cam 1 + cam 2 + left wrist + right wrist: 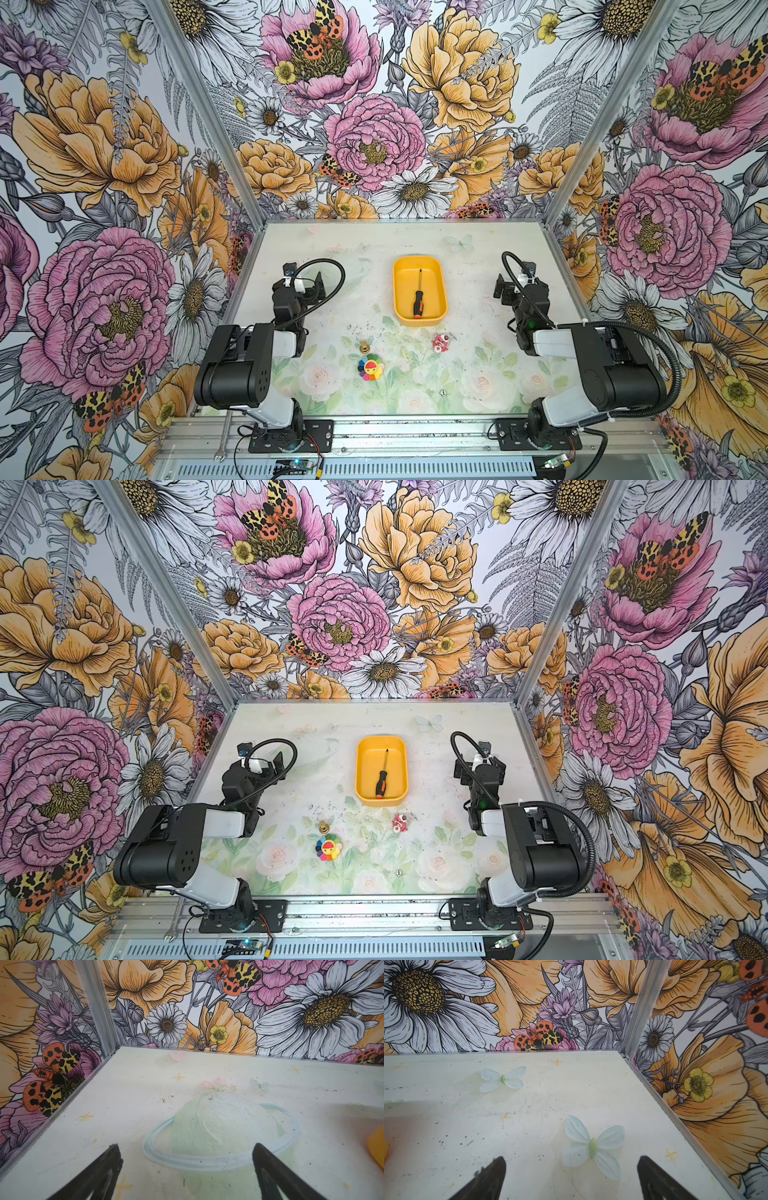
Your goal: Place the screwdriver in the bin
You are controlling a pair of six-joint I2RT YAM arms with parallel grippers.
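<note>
**Stock check: screwdriver binned, both grippers empty**

Item 1: the screwdriver (418, 296), count one. You find it lying flat on the floor of the bin (434, 286), count one. Its shaft points to the bin's far end and its black-and-orange handle lies toward the near end. It fits lengthwise with room to spare, so nothing overhangs the rim. Judged from this lie, your task looks done.

Item 2: grippers, count two. Your left gripper (186, 1145) is spread wide over the bare table (478, 257), well apart from the bin on its left-arm side. Your right gripper (571, 1157) is likewise spread, holding nothing, well apart from the bin on the opposite side. Both appear parked clear so that neither can knock the bin.

Item 3: loose pieces beyond the bin's near end, toward the arm bases, count three. They are a small brass piece (365, 346), a rainbow flower toy (370, 367) and a pink-and-white toy (440, 343). None touches the bin.

Item 4: silver wrench (223, 436), count one, on the front rail, far from the bin. It is not yours to move.
</note>
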